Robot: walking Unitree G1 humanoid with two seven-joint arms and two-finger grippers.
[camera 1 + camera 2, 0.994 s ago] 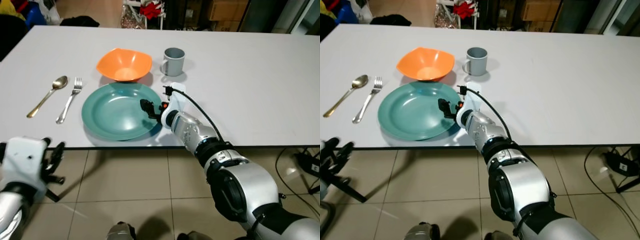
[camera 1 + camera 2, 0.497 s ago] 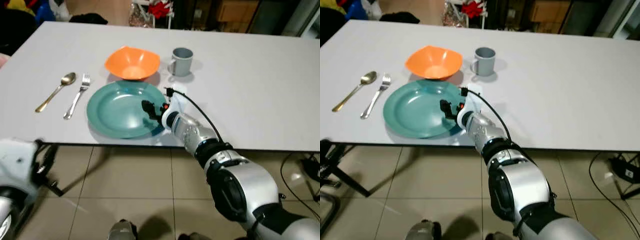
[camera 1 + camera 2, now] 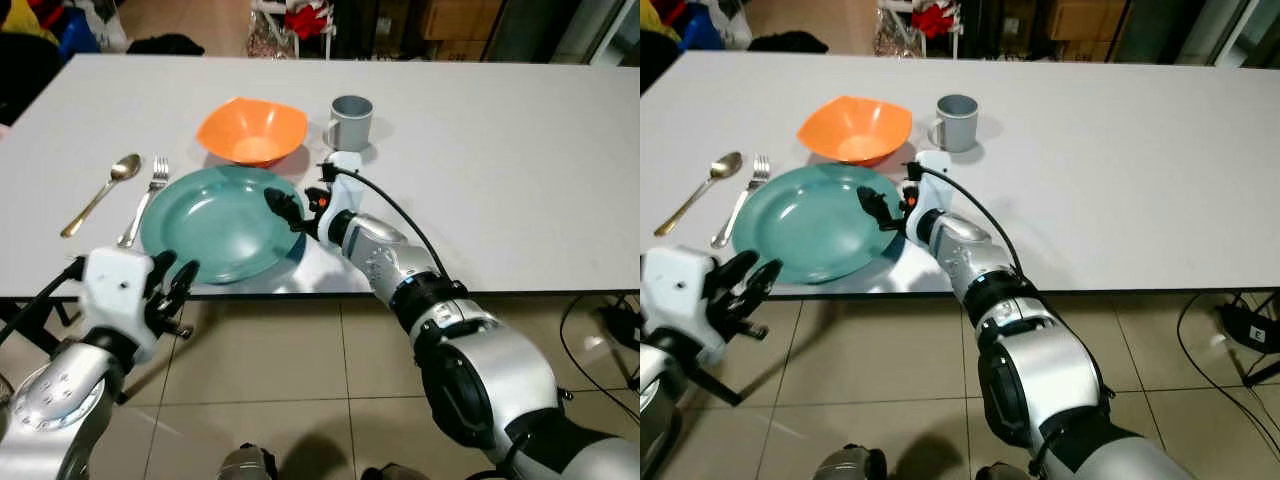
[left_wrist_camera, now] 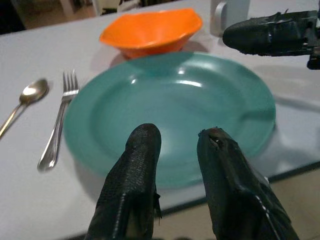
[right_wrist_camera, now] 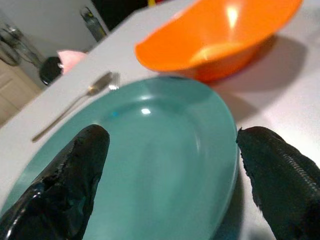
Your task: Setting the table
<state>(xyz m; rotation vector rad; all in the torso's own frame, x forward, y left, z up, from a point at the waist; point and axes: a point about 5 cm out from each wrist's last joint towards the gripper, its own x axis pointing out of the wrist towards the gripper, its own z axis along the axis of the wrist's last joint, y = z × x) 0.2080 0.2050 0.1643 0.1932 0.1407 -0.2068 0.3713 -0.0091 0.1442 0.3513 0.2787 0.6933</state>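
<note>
Right gripper (image 3: 283, 207): fingers wide apart over the teal plate's right rim, holding nothing.
Left gripper (image 3: 168, 290): fingers slightly apart, empty, above the table's front edge.
Teal plate (image 3: 215, 222): near the table's front edge, between fork (image 3: 144, 199) and right gripper.
Orange bowl (image 3: 251, 130): just behind the plate.

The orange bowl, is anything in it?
Empty. The orange bowl stands upright behind the plate, its bare inside showing.
</note>
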